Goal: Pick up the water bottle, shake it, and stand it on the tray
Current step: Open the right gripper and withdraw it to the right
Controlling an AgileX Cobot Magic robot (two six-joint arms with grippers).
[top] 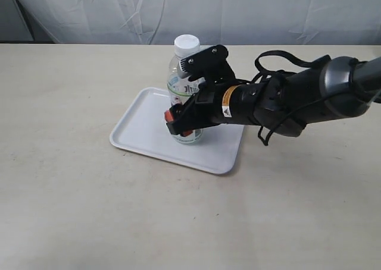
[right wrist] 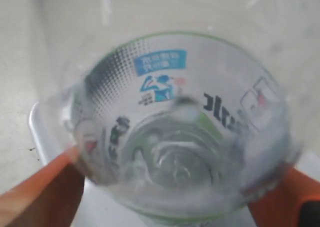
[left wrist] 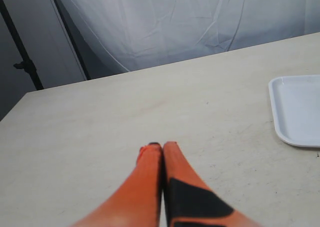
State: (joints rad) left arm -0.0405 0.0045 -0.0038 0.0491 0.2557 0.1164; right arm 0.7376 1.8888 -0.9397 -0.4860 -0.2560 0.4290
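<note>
1. Water bottle [top: 178,88] stands upright at the middle of the exterior view, its white cap [top: 186,43] on top and its base down on the tray [top: 143,127], near that tray's middle.
2. In the right wrist view the water bottle [right wrist: 180,132] fills the frame, blurred, with green and blue print on its label.
3. Right tool [top: 180,122] reaches in from the right of the exterior view and is clamped on the bottle's lower half, one finger on each side.
4. From the right wrist, the right tool [right wrist: 165,197] shows an orange finger [right wrist: 40,192] at the lower left and another at the lower right, both pressed against the bottle's wall.
5. The tray lies flat on the desk [top: 71,210], slightly left of centre; the left wrist view shows one end of it [left wrist: 300,107] at the right edge.
6. Left tool [left wrist: 161,147] is at the bottom centre of its own view, its orange fingers together and holding nothing, above bare desk [left wrist: 100,117] and well apart from the tray.
7. A white cloth backdrop [top: 178,8] hangs behind the desk.
</note>
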